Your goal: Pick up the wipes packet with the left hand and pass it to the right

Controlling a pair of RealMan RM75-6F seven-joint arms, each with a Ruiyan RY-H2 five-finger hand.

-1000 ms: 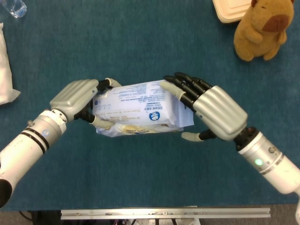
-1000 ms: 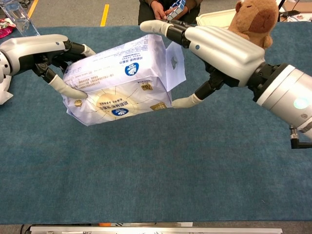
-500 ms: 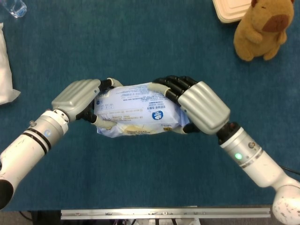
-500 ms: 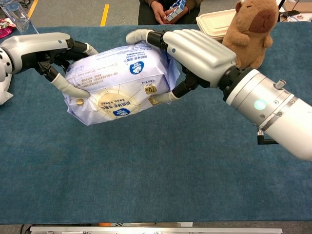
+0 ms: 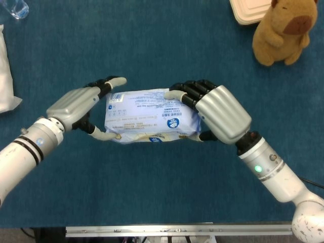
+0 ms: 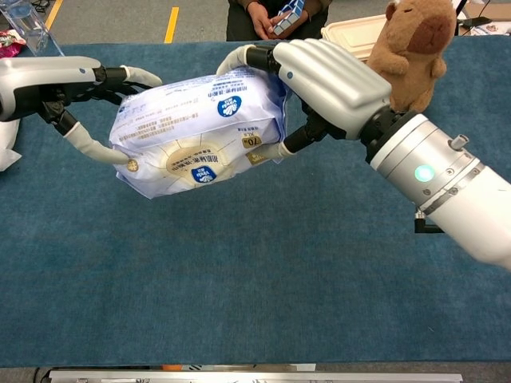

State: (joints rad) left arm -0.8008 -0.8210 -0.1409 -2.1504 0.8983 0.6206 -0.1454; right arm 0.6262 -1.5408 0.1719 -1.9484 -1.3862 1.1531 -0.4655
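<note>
The wipes packet, white and blue with printed text, hangs lengthwise above the blue table between my two hands. My right hand grips its right end, fingers over the top edge and thumb underneath; the chest view shows this hand wrapped over the packet. At the packet's left end, my left hand has its fingers spread and lifted off the top. Only its thumb tip still reaches the packet's lower left corner. From the chest, the left hand shows fingers and thumb wide apart.
A brown plush toy and a beige lidded box sit at the far right. A white bag lies at the left edge, with a clear cup beyond it. A person sits behind the table.
My left hand has opened its fingers at the packet's left end. The right hand has closed its grip, and the packet now lies more level.
</note>
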